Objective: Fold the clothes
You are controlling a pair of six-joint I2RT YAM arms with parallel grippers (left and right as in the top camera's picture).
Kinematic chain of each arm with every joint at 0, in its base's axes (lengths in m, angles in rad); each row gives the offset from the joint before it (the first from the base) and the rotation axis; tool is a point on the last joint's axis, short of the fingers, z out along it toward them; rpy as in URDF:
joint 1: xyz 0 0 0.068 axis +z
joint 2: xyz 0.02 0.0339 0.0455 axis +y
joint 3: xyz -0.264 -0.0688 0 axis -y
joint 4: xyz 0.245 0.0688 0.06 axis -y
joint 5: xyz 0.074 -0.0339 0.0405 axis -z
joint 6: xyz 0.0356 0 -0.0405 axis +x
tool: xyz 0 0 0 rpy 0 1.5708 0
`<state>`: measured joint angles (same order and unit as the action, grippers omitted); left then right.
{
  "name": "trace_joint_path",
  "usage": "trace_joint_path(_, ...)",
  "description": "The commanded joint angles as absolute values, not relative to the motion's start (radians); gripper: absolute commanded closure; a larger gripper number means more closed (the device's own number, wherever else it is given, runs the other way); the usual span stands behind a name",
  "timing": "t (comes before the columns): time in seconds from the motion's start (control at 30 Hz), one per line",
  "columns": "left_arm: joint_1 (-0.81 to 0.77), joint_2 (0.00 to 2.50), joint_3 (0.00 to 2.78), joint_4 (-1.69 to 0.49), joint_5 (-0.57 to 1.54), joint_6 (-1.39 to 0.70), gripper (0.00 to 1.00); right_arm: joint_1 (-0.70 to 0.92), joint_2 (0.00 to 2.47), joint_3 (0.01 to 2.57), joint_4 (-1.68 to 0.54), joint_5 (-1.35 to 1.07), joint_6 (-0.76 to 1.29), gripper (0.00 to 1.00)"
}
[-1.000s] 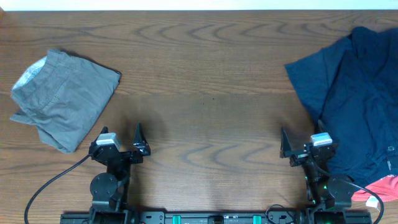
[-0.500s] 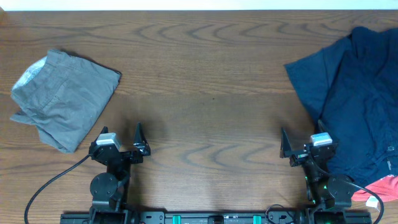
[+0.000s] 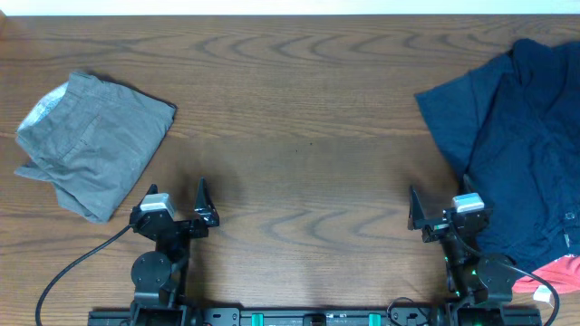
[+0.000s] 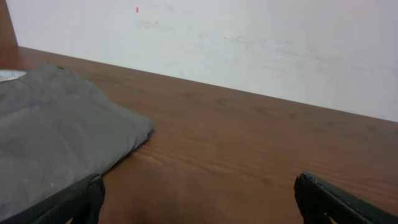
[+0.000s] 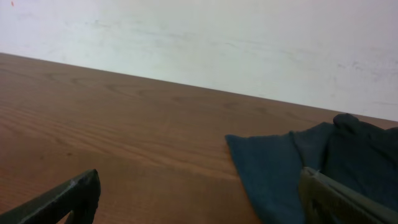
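Observation:
A folded grey garment (image 3: pixel 91 149) lies at the left of the table; it also shows at the left of the left wrist view (image 4: pixel 56 140). A pile of dark navy clothes (image 3: pixel 517 145) lies at the right, with a red garment (image 3: pixel 557 273) poking out at the bottom right corner. The navy cloth shows in the right wrist view (image 5: pixel 311 165). My left gripper (image 3: pixel 175 201) is open and empty near the front edge, right of the grey garment. My right gripper (image 3: pixel 439 210) is open and empty, its right finger at the navy pile's edge.
The wooden table (image 3: pixel 299 127) stretches between the two piles. A white wall (image 4: pixel 249 43) stands behind the far edge. A black cable (image 3: pixel 68 272) runs from the left gripper's wrist camera.

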<state>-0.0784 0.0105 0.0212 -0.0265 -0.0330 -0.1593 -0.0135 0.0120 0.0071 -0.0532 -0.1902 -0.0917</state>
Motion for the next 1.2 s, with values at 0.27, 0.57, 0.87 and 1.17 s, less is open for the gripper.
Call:
trace_joint_path(0.27,-0.072,0.004,0.004,-0.067,-0.053,-0.150,0.02,0.001,0.006,0.006,-0.057,-0.188,-0.101,0.01)
trace_joint_path(0.57,-0.072,0.004,0.004,-0.067,-0.053,-0.150,0.02,0.001,0.006,0.006,-0.057,-0.184,-0.076,0.01)
trace_joint_path(0.87,-0.072,0.015,0.028,-0.084,-0.022,-0.154,0.02,0.000,0.057,0.040,-0.074,-0.134,0.052,0.01)
trace_joint_path(1.17,-0.072,0.221,0.216,-0.199,-0.008,-0.154,0.02,0.000,0.333,0.295,-0.222,-0.049,0.051,0.01)
